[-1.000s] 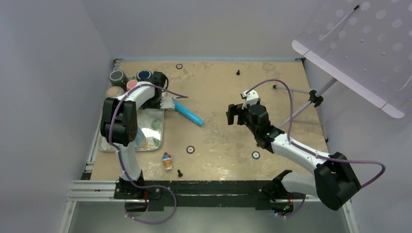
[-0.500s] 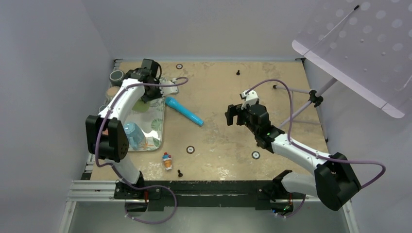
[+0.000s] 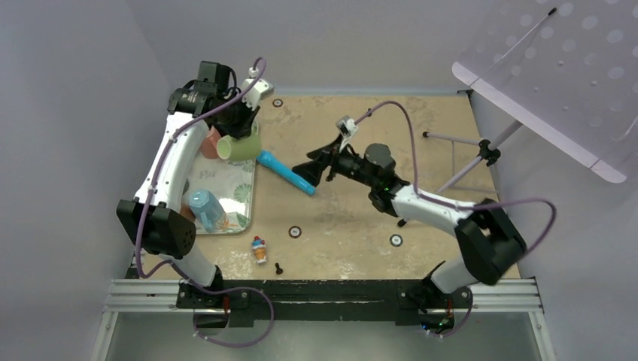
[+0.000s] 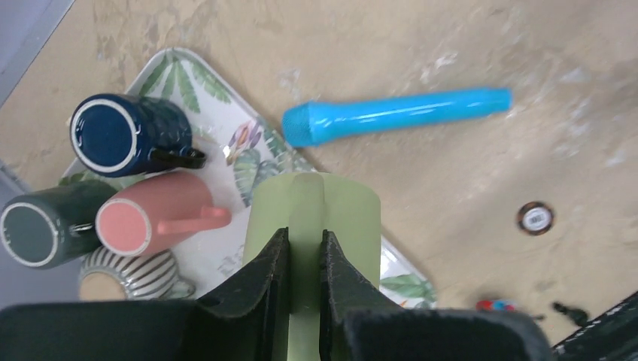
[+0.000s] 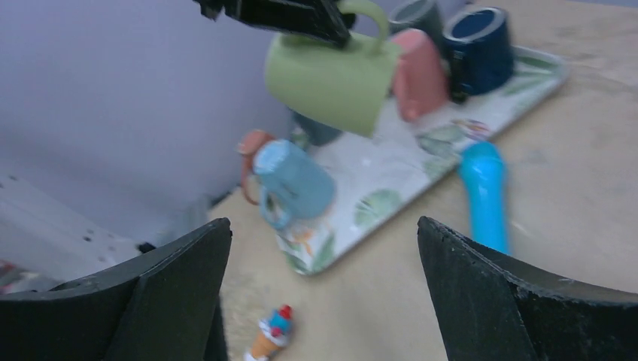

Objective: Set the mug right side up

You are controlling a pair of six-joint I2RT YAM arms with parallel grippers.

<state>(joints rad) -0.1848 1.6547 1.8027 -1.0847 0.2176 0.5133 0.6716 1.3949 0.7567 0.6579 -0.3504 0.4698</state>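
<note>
left tool [image 4: 305,252] pinching green mug [image 4: 350,218] by its handle, airborne at bench [image 3: 421,150] 10 o'clock; right tool [image 3: 311,170] spread wide, empty.

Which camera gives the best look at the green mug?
Right wrist: the green mug shows nearly whole, side-on, held by its handle. Left wrist sees it partly behind the left gripper; the top view shows it small.

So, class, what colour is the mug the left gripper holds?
Light green mug; best seen in the right wrist view.
</note>
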